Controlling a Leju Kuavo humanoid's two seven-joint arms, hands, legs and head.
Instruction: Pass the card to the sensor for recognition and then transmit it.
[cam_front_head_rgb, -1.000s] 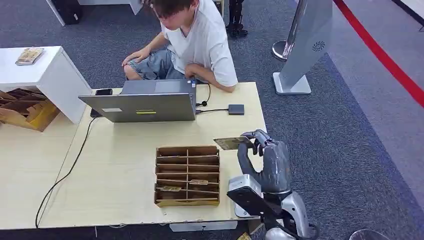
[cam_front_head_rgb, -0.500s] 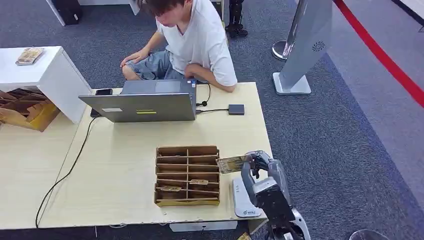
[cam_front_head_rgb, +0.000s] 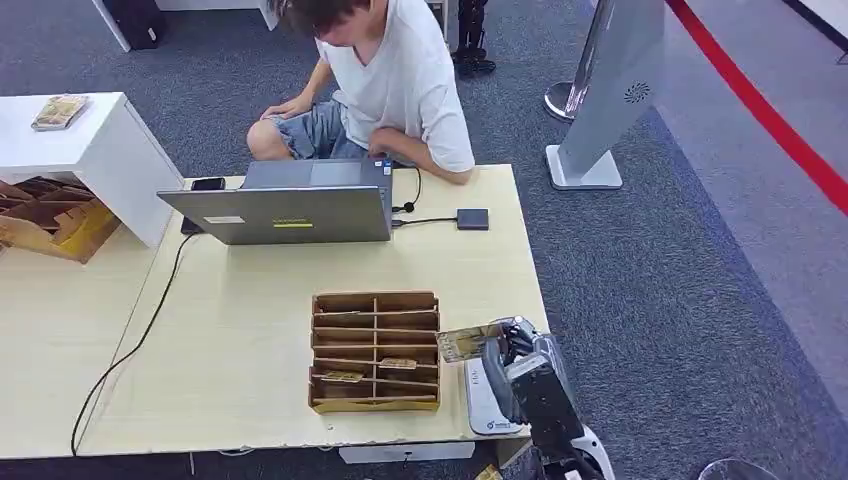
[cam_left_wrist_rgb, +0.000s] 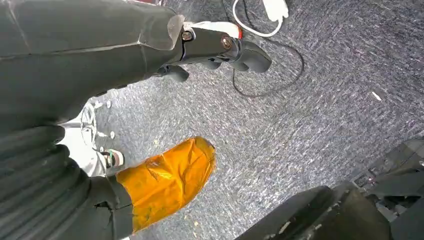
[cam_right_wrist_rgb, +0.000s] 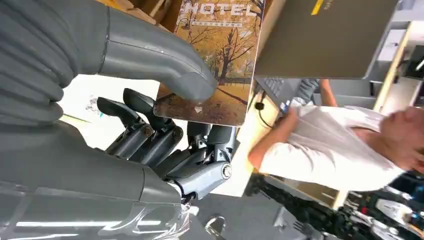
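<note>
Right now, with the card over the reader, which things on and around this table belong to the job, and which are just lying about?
In the job:
right hand, fingers pinching the card
white sensor under it
wooden slotted box holding more cards
person at the table's far side

Lying about:
laptop
phone
small grey box on a cable
cardboard tray
grey kiosk

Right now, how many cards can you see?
More than 3: one card held in the right hand, two lying in the wooden organizer slots, plus a stack on the white shelf at left. Dividers may hide others.

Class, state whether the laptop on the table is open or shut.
Open: the laptop has its lid raised above the keyboard deck, facing the seated person.
</note>
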